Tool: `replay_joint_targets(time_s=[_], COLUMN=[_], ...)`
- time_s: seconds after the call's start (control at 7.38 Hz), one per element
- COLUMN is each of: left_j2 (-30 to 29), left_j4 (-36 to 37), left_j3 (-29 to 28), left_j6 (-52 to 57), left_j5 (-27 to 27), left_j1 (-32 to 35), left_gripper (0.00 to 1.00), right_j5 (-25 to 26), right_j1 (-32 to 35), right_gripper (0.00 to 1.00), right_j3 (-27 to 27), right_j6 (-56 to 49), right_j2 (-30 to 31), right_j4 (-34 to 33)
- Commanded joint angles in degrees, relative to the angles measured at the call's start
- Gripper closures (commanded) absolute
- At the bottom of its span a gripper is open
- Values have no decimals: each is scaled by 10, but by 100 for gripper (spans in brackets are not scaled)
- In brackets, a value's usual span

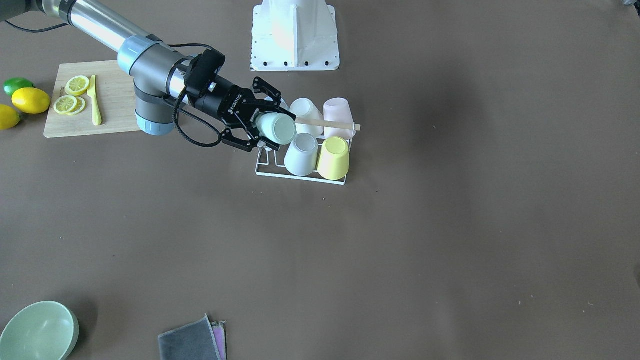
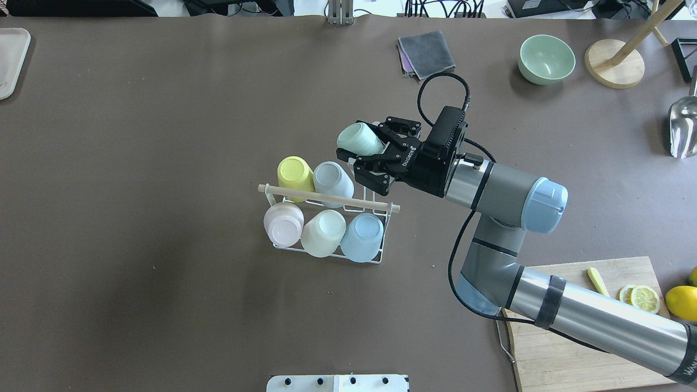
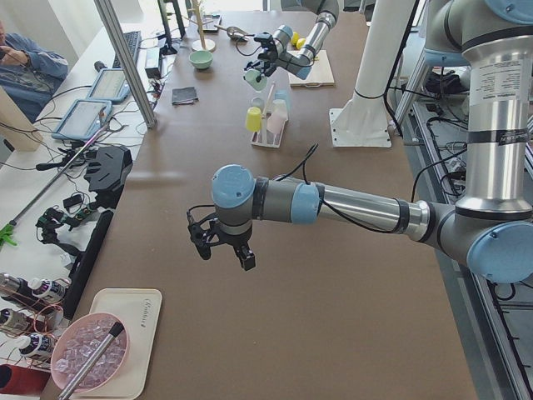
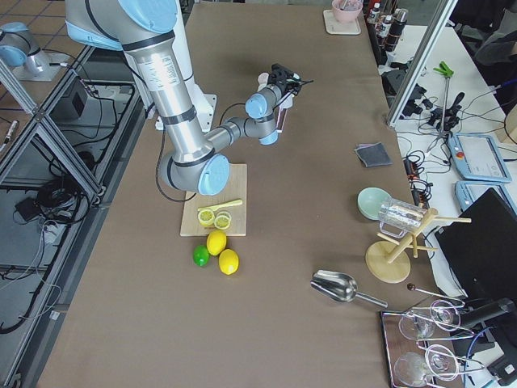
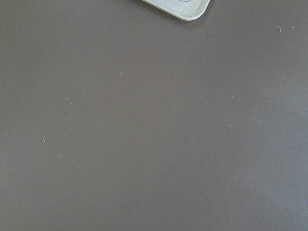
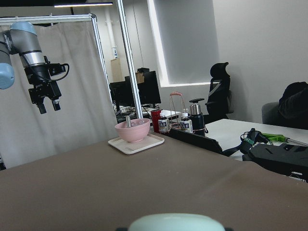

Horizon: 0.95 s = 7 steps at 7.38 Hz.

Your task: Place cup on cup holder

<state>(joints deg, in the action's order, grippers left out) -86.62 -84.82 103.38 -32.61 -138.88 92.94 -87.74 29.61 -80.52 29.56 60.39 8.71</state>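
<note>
My right gripper (image 1: 265,129) is shut on a pale green cup (image 1: 276,129), held tilted on its side just above the cup holder's (image 1: 300,175) corner nearest the arm. In the overhead view the gripper (image 2: 364,148) holds the cup (image 2: 359,140) beyond the holder's wooden rod (image 2: 326,197). The white wire holder carries several upturned cups, among them a yellow one (image 1: 333,158) and a pink one (image 1: 337,114). The prong under the held cup is bare. My left gripper (image 3: 223,254) hangs open and empty over bare table, far from the holder; it also shows in the right wrist view (image 6: 49,107).
A cutting board (image 1: 115,110) with lemon slices and a yellow knife lies by the right arm, with lemons (image 1: 31,100) beside it. A green bowl (image 2: 546,59) and a grey cloth (image 2: 427,53) sit at the far side. A white tray (image 2: 11,60) is far left.
</note>
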Motion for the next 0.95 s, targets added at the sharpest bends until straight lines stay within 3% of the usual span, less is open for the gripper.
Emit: replay_joint_targets(time_s=[0.0, 0.41, 0.81], left_j2=[-10, -5, -3], left_j4=[-30, -35, -33], left_j3=[-10, -10, -12], left_j6=[114, 312, 361], left_j5=[6, -16, -7], left_j1=[11, 0, -7], left_gripper=[2, 2, 2], right_j5=[-1, -2, -4], right_j1=[1, 1, -4], right_gripper=[100, 100, 100], right_j3=[26, 51, 63], right_j6=[1, 1, 0], right_j2=[-11, -26, -18], right_j4=[8, 11, 52])
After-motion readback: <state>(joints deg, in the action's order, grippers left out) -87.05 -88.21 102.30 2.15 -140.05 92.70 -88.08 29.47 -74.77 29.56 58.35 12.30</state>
